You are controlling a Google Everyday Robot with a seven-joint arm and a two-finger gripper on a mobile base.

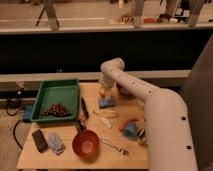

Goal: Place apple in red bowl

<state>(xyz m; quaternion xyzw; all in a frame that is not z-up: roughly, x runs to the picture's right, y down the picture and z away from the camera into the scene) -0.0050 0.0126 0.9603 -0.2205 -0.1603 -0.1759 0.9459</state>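
Here, a white robot arm is reaching in from the lower right across a wooden table [64,126], and its gripper [104,90] is pointing down near the table's far edge, just right of a green tray [59,83]. The apple [102,93], small and yellow-orange, is showing right at the gripper's tip, just above a blue block [106,103] that is lying on the table; whether the claw is clenched on the fruit or released cannot be told from this view. The red bowl [86,144] is sitting upright near the front edge of the table, well apart from the apple, and its lighter orange inside is holding nothing. The green tray is lying to the left of the gripper, and a pile of small dark pieces [54,109] is resting in its near part, with the rest of its floor bare. A small blue cup [130,131] is sitting to the right of the red bowl, close against the arm, and what it contains is not visible. A fork [114,145] is lying between the red bowl and the blue cup.
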